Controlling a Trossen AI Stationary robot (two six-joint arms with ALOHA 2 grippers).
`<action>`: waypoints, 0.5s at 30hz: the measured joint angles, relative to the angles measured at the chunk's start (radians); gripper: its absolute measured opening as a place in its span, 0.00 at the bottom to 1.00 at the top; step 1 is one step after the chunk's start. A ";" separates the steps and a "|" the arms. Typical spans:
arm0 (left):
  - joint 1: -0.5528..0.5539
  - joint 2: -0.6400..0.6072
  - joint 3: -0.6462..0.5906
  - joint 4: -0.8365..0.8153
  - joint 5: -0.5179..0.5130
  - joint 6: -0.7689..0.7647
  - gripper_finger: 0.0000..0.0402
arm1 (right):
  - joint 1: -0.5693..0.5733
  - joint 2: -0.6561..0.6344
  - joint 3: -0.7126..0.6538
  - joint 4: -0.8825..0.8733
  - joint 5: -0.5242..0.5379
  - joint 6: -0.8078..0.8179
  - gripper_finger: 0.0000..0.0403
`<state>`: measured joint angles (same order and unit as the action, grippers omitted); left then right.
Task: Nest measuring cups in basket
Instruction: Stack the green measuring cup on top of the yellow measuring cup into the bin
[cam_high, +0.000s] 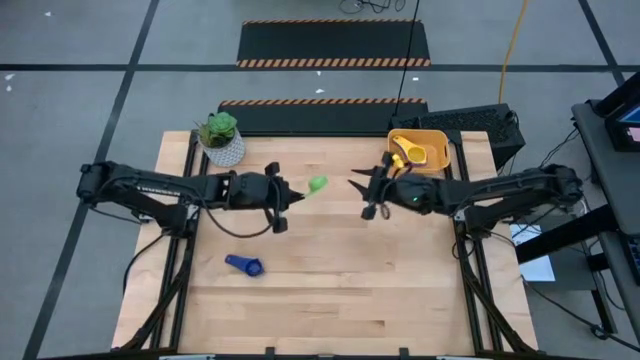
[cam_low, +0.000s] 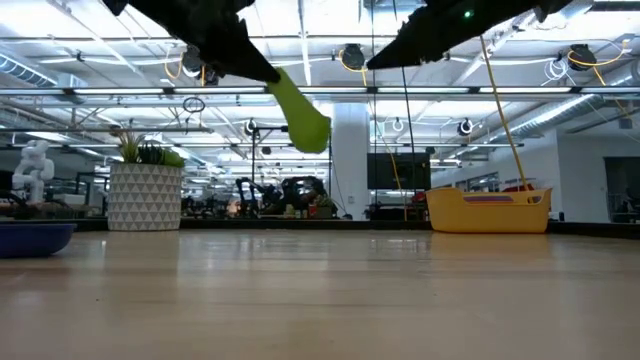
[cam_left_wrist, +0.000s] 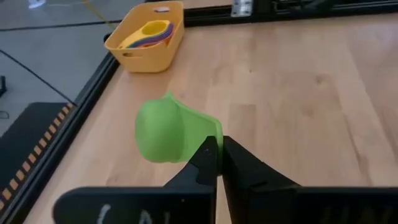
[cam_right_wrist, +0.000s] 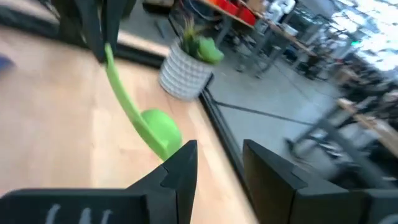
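The dark blue measuring cup (cam_high: 244, 265) is lying alone on the wooden worktop (cam_high: 340, 290), nearest the front edge and well apart from both arms. Farther in, the left end effector (cam_high: 291, 196) is reaching toward the middle of the worktop with its fingers (cam_left_wrist: 205, 163) pinched closed on the handle of the green measuring cup (cam_high: 317, 184); the low view is showing that cup hanging clear above the surface, bowl lowermost. Facing it across a gap, the right end effector (cam_high: 358, 186) is hovering with its fingers (cam_right_wrist: 180, 163) spread apart and gripping nothing; it is near the green cup but not touching it. Beyond the left arm, a white patterned pot with a green plant (cam_high: 221, 140) is standing near the far left corner. At the far right corner, the yellow-orange basket (cam_high: 433, 136) is sitting behind the right arm, holding a yellow measuring cup (cam_high: 408, 153) on top of other cups whose red and blue edges are showing in the left wrist view; their exact order cannot be told.
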<state>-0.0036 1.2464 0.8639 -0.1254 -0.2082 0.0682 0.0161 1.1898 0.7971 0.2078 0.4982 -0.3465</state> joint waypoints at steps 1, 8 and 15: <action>0.007 0.001 -0.001 0.007 0.002 -0.002 0.02 | 0.010 0.023 0.008 -0.002 0.034 -0.023 0.31; 0.045 -0.001 -0.001 0.141 0.156 -0.049 0.02 | 0.045 0.114 0.012 0.085 0.130 -0.154 0.38; 0.050 0.000 -0.050 0.259 0.156 -0.087 0.02 | 0.057 0.146 0.012 0.122 0.155 -0.178 0.42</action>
<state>0.0461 1.2461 0.8134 0.1340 -0.0525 -0.0189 0.0733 1.3361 0.8093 0.3300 0.6529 -0.5246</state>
